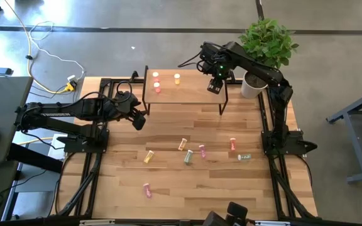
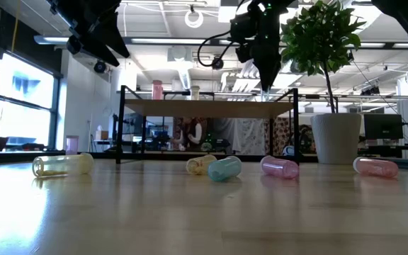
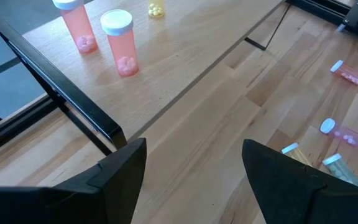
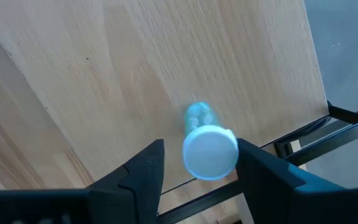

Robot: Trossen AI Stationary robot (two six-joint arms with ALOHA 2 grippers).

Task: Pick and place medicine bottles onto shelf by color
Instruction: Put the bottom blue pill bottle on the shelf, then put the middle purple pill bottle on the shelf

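- A pale green bottle [image 4: 207, 144] with a white cap stands upright on the shelf [image 1: 190, 88], near its right-hand end and about midway between the front and back edges.
- The right gripper [image 4: 201, 162] hangs straight over that bottle, its two fingers spread either side of the cap with a sliver of gap on each side, so it looks let go rather than gripped.
- At the shelf's left end, two red-orange bottles [image 1: 156, 82] stand close together, and a yellow bottle [image 1: 177, 78] stands a little to their right.
- On the big wooden table [image 1: 168, 135] in front of the shelf the rest lie on their sides: a yellow one [image 1: 149, 156], another yellow one [image 1: 182, 144], a pale green one [image 1: 188, 157], a pink one [image 1: 202, 151], a red-orange one [image 1: 233, 144], another pale green one [image 1: 244, 157] over to the right, and a pink one [image 1: 147, 189] alone near the front.
- The left gripper [image 1: 139, 119] waits above the table just off the shelf's left front corner, fingers wide apart and empty.
- A potted plant [image 1: 266, 44] in a white pot sits at the table's far right corner, beside the shelf.
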